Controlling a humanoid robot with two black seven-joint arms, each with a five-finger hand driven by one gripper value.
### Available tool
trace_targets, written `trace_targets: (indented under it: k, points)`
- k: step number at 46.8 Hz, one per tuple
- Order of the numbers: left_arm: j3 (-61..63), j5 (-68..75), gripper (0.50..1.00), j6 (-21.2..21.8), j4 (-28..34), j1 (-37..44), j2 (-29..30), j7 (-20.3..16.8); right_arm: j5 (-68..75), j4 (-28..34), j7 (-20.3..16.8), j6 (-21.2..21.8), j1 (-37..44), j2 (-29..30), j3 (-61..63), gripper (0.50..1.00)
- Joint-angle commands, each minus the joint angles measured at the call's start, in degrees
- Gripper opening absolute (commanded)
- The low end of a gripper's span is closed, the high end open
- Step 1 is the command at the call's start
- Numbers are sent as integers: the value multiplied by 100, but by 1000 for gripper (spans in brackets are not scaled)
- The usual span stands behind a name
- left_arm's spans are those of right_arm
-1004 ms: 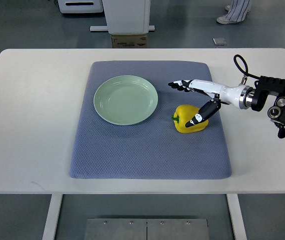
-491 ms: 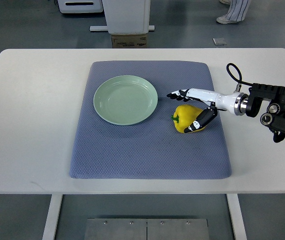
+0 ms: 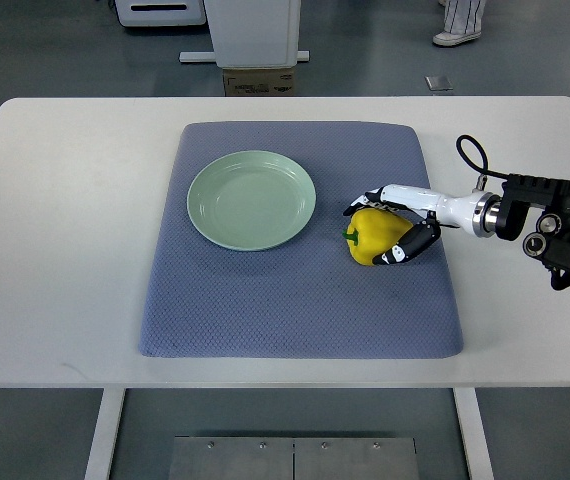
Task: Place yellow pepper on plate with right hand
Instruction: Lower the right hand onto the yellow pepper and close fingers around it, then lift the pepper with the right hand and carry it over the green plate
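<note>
The right robot hand [image 3: 390,228] reaches in from the right edge of the picture, its white forearm lying nearly level over the right part of the blue-grey mat [image 3: 301,240] and ending in a dark wrist assembly with a looped black cable above the bare white surface [image 3: 75,230]. The hand is cupped around the yellow pepper [image 3: 375,236]: the black-tipped fingers [image 3: 363,203] curl over the pepper's far side, and the thumb presses against its near right side, so the hand is closing a grasp on the pepper from the right. The pepper lies on the mat with its green stem pointing left, toward the plate. It has not left the mat. The pale green plate [image 3: 252,199] sits on the far left part of the mat, just left of the pepper and apart from it, with nothing in it. At the far edge, on the floor beyond the surface, a person's shoe [image 3: 450,38] and trouser hem show.
</note>
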Motion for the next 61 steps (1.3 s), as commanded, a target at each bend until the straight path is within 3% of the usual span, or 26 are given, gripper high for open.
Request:
trace_targets:
  k: [1, 5, 7, 8, 24, 32, 40, 54, 61]
  points:
    - [0, 2, 1000, 7, 0, 0, 0, 0, -21, 0, -2, 0, -1, 3, 1, 732]
    - [0, -6, 1000, -2, 0, 0, 0, 0, -21, -44, -2, 0, -1, 3, 1, 611]
    - [0, 2, 1000, -2, 0, 0, 0, 0, -12, -88, -2, 0, -1, 20, 1, 517]
    - [0, 2, 1000, 7, 0, 0, 0, 0, -12, -105, -2, 0, -1, 38, 1, 500]
    - [0, 2, 1000, -2, 0, 0, 0, 0, 14, -316, -10, -193, 122, 91, 431, 500]
    - [0, 2, 1000, -1, 0, 0, 0, 0, 58, -457, -89, -255, 482, 477, 493, 500]
    - [0, 2, 1000, 7, 0, 0, 0, 0, 111, -817, -318, -290, 702, 1285, 493, 500]
    - [0, 2, 1000, -2, 0, 0, 0, 0, 155, -1977, -459, -431, 984, 2683, 484, 500]
    - [0, -6, 1000, 7, 9, 0, 0, 0, 163, -2258, -520, -431, 1028, 2745, 475, 500]
